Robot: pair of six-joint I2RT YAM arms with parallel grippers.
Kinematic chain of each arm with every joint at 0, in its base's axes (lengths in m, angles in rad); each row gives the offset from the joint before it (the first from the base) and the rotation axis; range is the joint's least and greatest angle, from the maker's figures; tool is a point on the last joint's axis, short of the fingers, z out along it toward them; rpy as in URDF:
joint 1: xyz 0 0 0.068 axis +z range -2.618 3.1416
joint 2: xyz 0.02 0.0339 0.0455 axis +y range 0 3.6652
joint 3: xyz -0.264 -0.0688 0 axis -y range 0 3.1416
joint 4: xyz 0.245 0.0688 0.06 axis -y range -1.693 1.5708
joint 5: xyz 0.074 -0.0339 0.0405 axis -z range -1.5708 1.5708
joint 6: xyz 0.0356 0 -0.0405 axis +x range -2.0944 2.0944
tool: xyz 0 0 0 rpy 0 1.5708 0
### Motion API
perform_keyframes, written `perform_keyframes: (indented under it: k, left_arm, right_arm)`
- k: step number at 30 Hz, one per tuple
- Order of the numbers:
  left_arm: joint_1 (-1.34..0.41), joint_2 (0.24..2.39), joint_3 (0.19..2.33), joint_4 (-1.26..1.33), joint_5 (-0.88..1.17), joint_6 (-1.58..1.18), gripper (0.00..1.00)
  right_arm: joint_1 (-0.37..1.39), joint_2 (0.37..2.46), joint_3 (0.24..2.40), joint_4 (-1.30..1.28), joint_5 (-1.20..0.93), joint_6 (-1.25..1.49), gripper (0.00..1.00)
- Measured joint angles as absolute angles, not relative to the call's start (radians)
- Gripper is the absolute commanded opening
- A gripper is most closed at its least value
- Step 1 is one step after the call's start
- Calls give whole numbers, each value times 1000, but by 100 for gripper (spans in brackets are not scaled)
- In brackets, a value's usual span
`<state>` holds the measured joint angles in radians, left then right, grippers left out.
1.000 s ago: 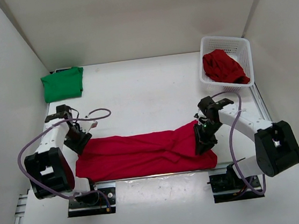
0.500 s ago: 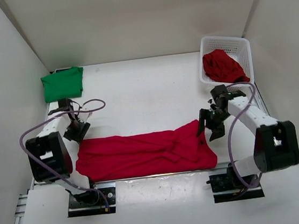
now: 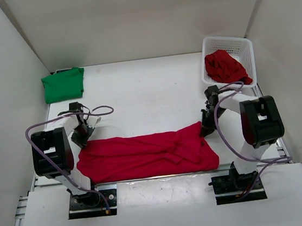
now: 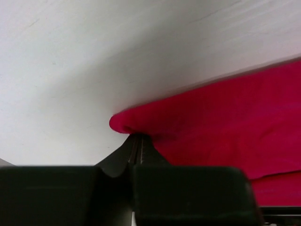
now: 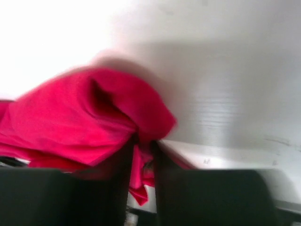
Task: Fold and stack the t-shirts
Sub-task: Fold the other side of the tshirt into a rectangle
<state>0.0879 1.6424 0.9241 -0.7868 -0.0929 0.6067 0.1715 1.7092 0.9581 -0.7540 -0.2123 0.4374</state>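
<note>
left claw [image 4: 136,137]: pinched tight on red shirt [image 3: 145,156] corner | right claw [image 5: 141,146]: pinched tight on corner nearer the basket [image 3: 226,42] | risk: thin pinch may slip, fold goes crooked

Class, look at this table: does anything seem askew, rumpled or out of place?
The near red t-shirt lies wrinkled, its right end bunched, pinched by the left gripper and right gripper. A second red t-shirt sits crumpled in the basket. The green t-shirt is folded.

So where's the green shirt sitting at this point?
In the top view the green shirt lies folded at the far left corner of the table, beyond the left gripper and clear of the spread red shirt.
</note>
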Motion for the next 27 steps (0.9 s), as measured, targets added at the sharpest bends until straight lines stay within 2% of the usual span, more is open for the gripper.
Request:
perform_keyframes:
  k: [1, 7, 14, 15, 16, 17, 18, 19, 20, 22, 24, 25, 27]
  left_arm:
    - [87, 1644, 925, -787, -93, 604, 0]
    - [121, 1716, 1003, -816, -90, 566, 0]
    - [141, 1972, 1386, -837, -70, 477, 0]
    - [139, 2004, 1444, -830, -65, 467, 0]
    - [135, 2033, 1502, -834, -60, 457, 0]
    - [131, 2062, 1556, -837, -59, 449, 2]
    - [124, 2085, 1598, -840, -59, 443, 8]
    - [117, 2102, 1627, -841, -59, 440, 17]
    - [107, 2113, 1641, -839, -61, 437, 24]
    - [90, 2120, 1644, -845, -66, 435, 49]
    - [77, 2120, 1637, -852, -71, 421, 60]
    - [74, 2119, 1633, -851, -73, 418, 69]
    - [76, 2118, 1621, -850, -85, 410, 74]
  right_arm:
    - [178, 1727, 970, -748, -216, 441, 0]
    - [176, 1861, 1134, -791, -232, 435, 0]
    - [144, 2013, 1415, -795, -212, 417, 0]
    - [141, 2028, 1444, -796, -213, 416, 2]
    - [139, 2042, 1468, -796, -212, 416, 10]
    - [136, 2054, 1483, -802, -216, 417, 14]
    - [134, 2064, 1491, -807, -217, 416, 24]
    - [132, 2070, 1492, -809, -219, 416, 33]
    - [131, 2073, 1492, -813, -219, 414, 40]
    - [126, 2073, 1491, -812, -220, 411, 45]
    - [123, 2065, 1486, -809, -223, 407, 48]
    - [123, 2056, 1475, -804, -223, 408, 49]
    - [124, 2025, 1445, -804, -224, 408, 49]
